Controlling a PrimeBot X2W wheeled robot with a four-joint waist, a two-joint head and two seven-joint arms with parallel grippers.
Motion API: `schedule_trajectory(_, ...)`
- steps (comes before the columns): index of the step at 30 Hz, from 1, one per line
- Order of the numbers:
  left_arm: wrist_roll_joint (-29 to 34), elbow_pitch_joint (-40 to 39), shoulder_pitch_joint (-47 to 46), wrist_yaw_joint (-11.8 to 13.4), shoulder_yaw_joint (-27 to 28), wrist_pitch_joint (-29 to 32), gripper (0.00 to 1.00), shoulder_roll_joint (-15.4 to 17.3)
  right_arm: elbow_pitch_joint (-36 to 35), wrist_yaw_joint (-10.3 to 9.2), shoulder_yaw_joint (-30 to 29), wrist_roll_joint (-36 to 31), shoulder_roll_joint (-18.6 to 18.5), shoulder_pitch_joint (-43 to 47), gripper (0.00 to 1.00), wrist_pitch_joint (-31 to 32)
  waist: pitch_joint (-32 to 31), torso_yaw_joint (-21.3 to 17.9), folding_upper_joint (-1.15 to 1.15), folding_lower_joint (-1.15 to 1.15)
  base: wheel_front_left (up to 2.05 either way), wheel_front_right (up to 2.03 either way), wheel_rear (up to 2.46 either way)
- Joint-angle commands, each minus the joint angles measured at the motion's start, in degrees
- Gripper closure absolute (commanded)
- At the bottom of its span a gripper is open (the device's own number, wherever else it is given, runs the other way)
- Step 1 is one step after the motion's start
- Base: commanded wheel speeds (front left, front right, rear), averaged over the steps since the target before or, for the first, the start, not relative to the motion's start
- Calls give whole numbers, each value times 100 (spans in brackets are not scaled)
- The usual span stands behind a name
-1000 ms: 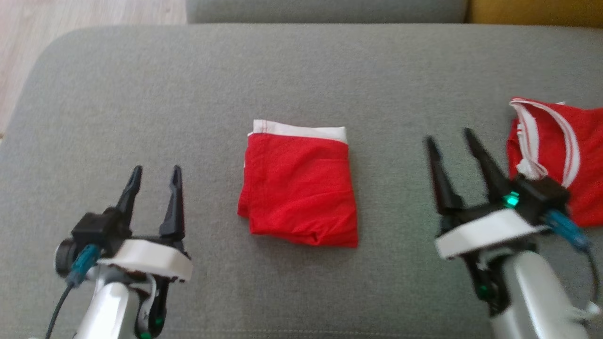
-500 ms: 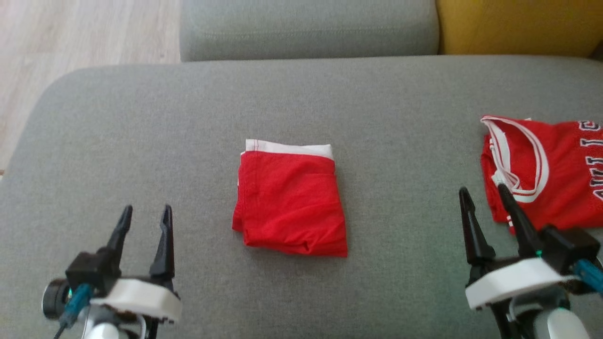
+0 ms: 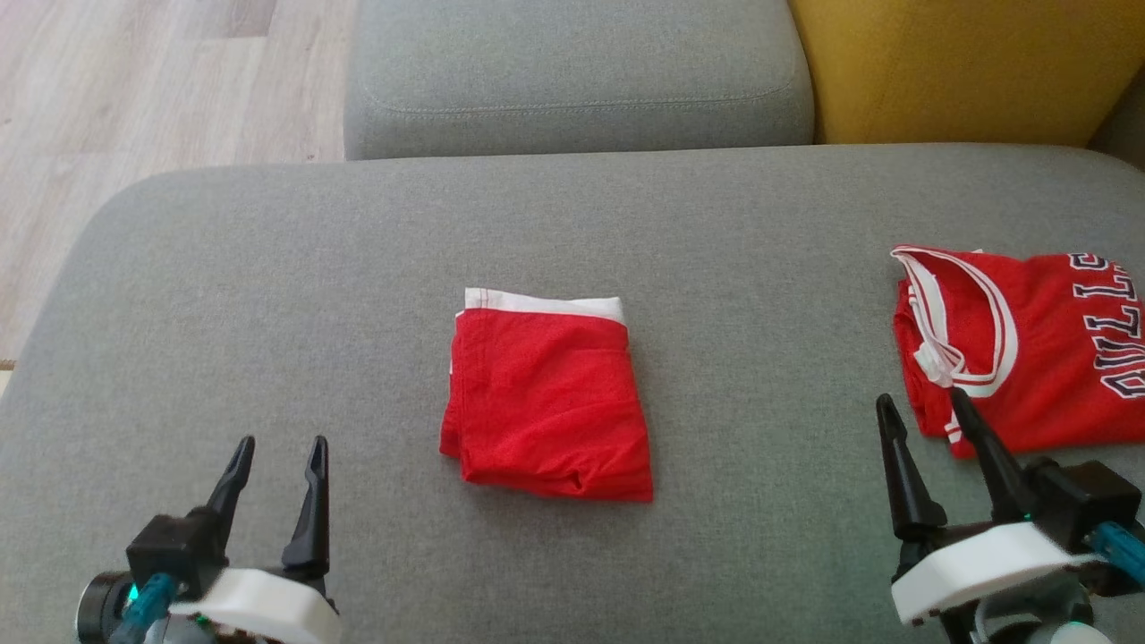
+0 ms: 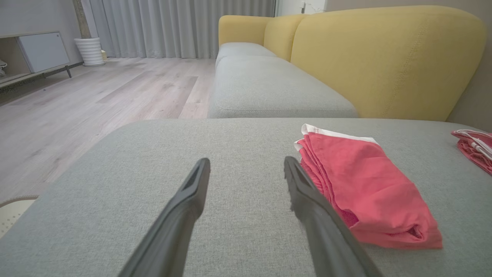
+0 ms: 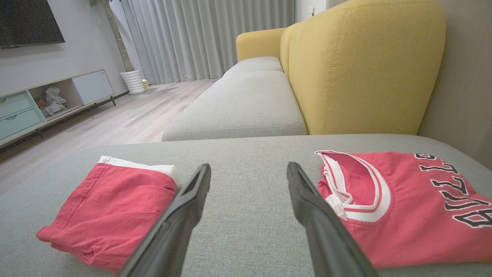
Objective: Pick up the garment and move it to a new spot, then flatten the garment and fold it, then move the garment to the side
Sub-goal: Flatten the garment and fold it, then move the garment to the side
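On coarse grey woven cushion (image 3: 358,268); folded, squarish red cloth garment (image 3: 547,411)

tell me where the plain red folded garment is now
In the head view the plain red garment lies centred on the grey cushion, ahead of and between the left gripper and right gripper; the red jersey lies to its right.

Soft, even daylight comes through the pale curtains (image 5: 200,38) at the room's far end. The folded red shorts (image 3: 547,402) cast only a thin shadow on the grey cushion (image 3: 268,313). The head view is slightly soft; wrist views stretch towards their edges.
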Motion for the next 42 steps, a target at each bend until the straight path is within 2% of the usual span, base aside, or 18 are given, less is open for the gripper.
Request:
schedule_trajectory(1,-32,-222,-188,51,185,-6,0,127,-246,39,101,-51,-31,-143,0,27,-1,-5,0,0,0,0,0)
schedule_trajectory(28,-113,-201,-293,98,73,18,0,155,-305,39,31,-91,-31,-146,0,105,56,85,0,0,0,0,0)
schedule_trajectory(36,-92,-176,-678,53,-38,-79,0,54,60,39,152,-12,-31,-473,0,165,409,487,0,0,0,0,0)
schedule_trajectory(42,-105,-4,-1218,-103,-151,-251,0,-131,1008,39,610,203,-31,-1225,0,87,858,1012,0,0,0,0,0)
